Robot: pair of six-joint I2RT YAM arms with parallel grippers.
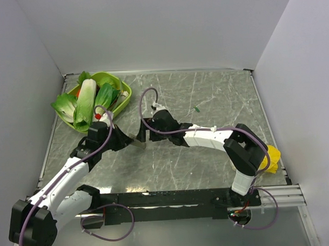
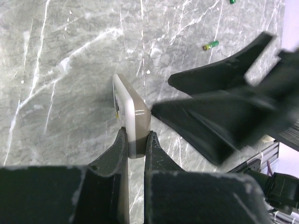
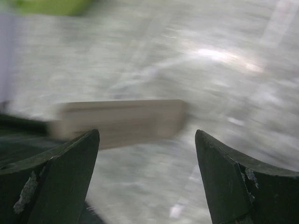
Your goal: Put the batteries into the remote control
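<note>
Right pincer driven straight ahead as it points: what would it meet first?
Likely the remote control, clamped in the left pincer, straight ahead between its open jaws; blur hides the depth.

From above it's bright and even, everything sharp, with only faint soft shadows on the marble table (image 1: 207, 94). In the left wrist view the remote control (image 2: 133, 116) is crisp, but the right gripper (image 2: 162, 94) smears toward the frame's edge. The right wrist view is one big motion blur, the remote control soft-edged, white glare flaring at upper right.
</note>
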